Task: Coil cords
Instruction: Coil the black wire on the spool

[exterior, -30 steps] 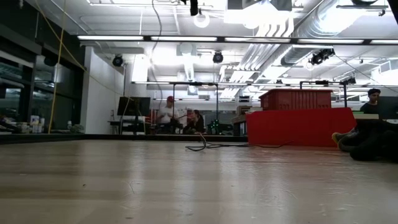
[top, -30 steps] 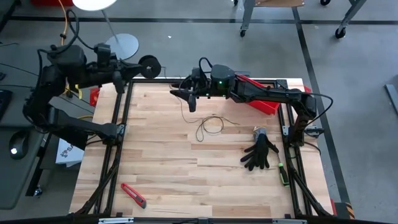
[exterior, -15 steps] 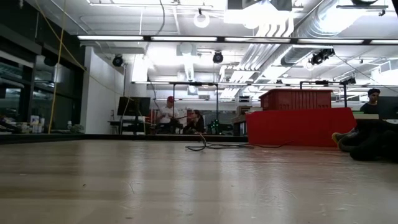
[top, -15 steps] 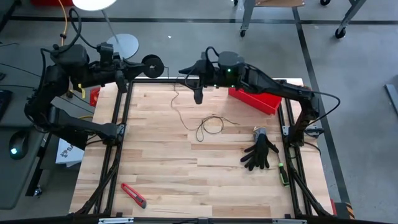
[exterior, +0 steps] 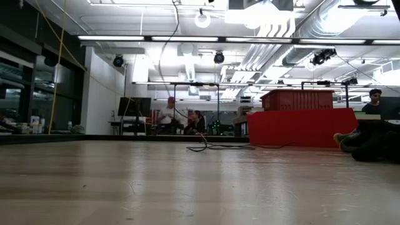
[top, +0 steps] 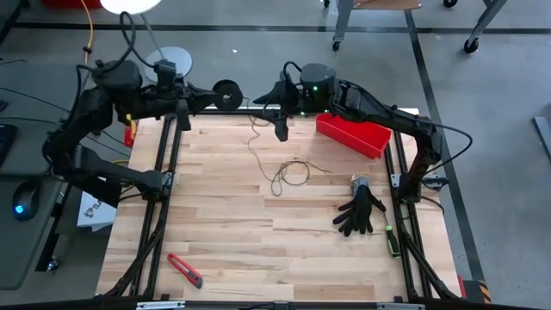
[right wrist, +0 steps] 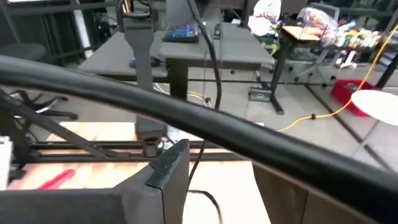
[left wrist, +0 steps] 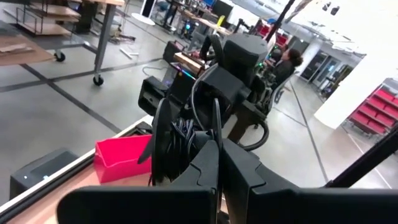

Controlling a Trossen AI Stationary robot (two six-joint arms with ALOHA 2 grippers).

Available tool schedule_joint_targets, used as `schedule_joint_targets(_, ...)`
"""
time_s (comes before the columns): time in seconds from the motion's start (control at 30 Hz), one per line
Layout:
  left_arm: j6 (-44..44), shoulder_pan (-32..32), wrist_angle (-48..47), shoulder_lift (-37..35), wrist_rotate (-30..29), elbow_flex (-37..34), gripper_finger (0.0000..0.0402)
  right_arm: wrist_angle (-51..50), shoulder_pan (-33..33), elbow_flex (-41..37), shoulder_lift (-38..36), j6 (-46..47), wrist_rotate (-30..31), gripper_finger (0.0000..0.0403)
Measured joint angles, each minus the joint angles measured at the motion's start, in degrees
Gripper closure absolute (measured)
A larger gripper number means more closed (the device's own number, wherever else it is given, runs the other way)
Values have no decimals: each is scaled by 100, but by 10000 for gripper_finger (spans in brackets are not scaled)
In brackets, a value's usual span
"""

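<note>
A small round black spool (top: 227,93) hangs in the air just past the table's far edge, with my left gripper (top: 207,96) shut on it. The thin dark cord (top: 255,138) drops from up there to a loose coil (top: 291,173) lying on the wooden table (top: 224,232). In the low view the cord (exterior: 167,75) hangs in a slack curve. My right gripper (top: 274,110) stands open to the right of the spool, above the table's far edge, and the cord (right wrist: 217,93) passes close by its finger (right wrist: 165,171). My left gripper pinches the spool (left wrist: 177,140) between its two shut fingers (left wrist: 208,165), coming level from the table's left. The spool stands on edge past the fingertips, lifted clear of the table. My right gripper is open; whether it touches the cord I cannot tell.
A red bin (top: 351,136) sits at the far right. A black glove (top: 360,211) lies near the right edge. A red utility knife (top: 184,269) lies near the front left. Black frame rails (top: 168,164) line the table's sides. People sit in the room beyond (exterior: 181,119).
My left gripper has carried the spool toward the table's right, along the far edge, closer to my right gripper. My right gripper has risen, gone toward the far edge and rolled. The cord's upper part has gone to the right with the spool; the coil has stayed on the table.
</note>
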Motion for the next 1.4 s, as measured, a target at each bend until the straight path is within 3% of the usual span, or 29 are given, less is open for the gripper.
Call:
schedule_joint_targets(0.1,10,-2,123,62,68,0,402,-84,0,0,19,206,-241,238)
schedule_joint_targets(0.97,208,0,833,396,100,0,401,-193,122,-4,39,484,-220,239)
schedule_joint_targets(1.23,267,0,856,232,109,2,401,-241,91,-4,37,484,-133,282)
schedule_joint_targets(1.4,199,-2,690,190,80,2,401,-50,79,-4,37,540,-133,286)
